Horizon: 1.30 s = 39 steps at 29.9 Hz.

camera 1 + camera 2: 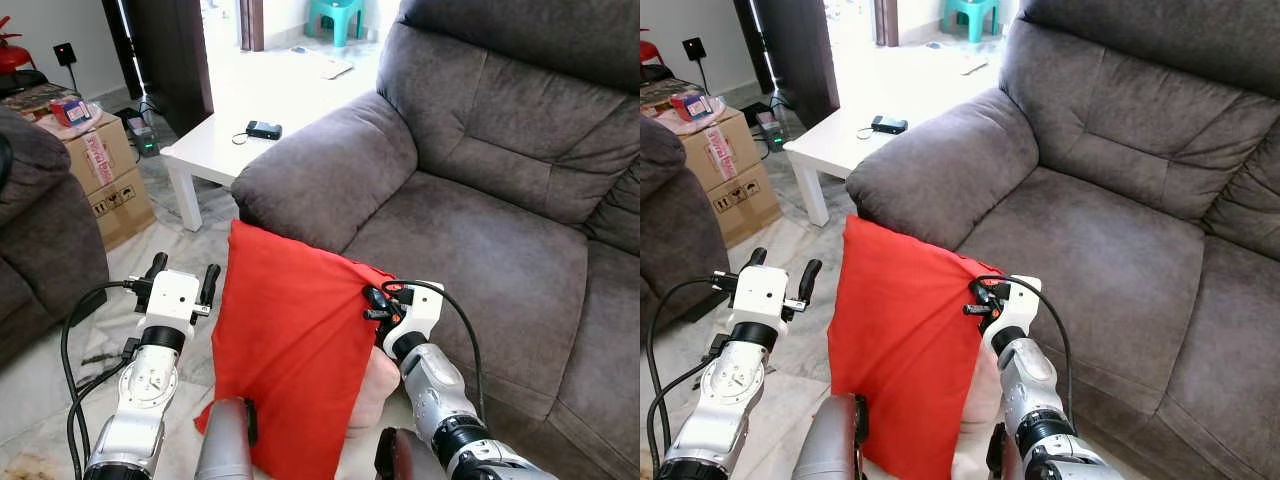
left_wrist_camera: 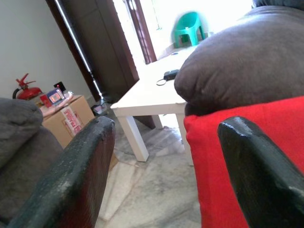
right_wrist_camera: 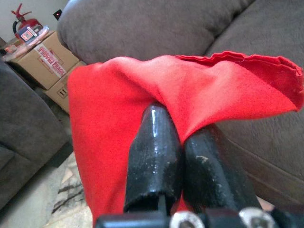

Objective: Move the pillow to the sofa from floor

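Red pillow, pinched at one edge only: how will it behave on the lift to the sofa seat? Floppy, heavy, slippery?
Probably floppy: the red pillow drapes below the right gripper, and its cover bunches at the fingers. Likely light for its size, since one edge pinch holds it up. The grip seems to catch mostly cover, so it may swing or slip. The left gripper is open beside it.

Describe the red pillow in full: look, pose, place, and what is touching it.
The red pillow is a flat, plain cloth cushion, its cover loose and wrinkled. It hangs nearly upright in front of the grey sofa, its upper corner beside the sofa armrest. The right gripper pinches a fold of cloth at its upper edge. The left gripper is open beside its other edge, not touching. Its lower end is partly hidden behind a grey part of the robot's body.
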Available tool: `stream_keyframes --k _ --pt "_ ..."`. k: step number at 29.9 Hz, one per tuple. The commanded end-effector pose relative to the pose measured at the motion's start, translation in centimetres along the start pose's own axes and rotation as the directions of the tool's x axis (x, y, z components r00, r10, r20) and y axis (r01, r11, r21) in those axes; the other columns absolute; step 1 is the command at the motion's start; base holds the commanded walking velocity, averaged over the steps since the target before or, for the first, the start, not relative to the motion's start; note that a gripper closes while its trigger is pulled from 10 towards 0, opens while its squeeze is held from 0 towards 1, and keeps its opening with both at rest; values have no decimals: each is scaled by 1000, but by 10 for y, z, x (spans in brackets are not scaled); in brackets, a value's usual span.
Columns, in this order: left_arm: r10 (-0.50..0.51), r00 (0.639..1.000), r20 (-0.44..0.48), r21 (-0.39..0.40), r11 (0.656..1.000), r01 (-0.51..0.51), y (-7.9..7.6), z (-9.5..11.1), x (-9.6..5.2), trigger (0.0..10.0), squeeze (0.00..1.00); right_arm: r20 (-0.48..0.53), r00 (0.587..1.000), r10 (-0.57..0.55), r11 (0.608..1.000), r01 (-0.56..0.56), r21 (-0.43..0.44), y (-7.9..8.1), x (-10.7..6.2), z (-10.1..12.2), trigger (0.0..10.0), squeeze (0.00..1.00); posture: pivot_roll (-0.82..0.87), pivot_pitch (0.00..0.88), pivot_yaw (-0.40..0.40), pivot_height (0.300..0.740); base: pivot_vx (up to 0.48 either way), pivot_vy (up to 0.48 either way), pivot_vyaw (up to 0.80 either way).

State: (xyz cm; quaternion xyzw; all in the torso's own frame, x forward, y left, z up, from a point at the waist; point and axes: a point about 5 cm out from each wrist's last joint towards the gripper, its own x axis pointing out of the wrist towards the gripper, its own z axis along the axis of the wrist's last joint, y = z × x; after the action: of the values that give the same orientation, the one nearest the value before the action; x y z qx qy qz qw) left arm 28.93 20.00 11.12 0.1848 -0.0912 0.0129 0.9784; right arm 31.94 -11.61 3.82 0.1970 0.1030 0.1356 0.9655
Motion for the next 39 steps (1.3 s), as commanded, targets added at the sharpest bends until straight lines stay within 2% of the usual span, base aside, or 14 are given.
stream_keyframes --k 1,10,39 --pt "-4 1000 4 -16 1000 4 -1 1 2 10000 0 167 986 -15 999 21 -36 -7 4 35 10000 0 183 0 -92 644 0 0 0" --pt "-22 1000 6 -13 1000 22 -3 1 3 10000 0 175 985 -15 999 21 -37 -6 3 35 10000 0 170 0 -73 681 0 0 0" --pt "-48 999 19 -11 999 49 -2 3 6 10000 0 205 979 6 1000 -1 -26 -2 7 41 10000 0 182 0 -60 681 0 0 0"
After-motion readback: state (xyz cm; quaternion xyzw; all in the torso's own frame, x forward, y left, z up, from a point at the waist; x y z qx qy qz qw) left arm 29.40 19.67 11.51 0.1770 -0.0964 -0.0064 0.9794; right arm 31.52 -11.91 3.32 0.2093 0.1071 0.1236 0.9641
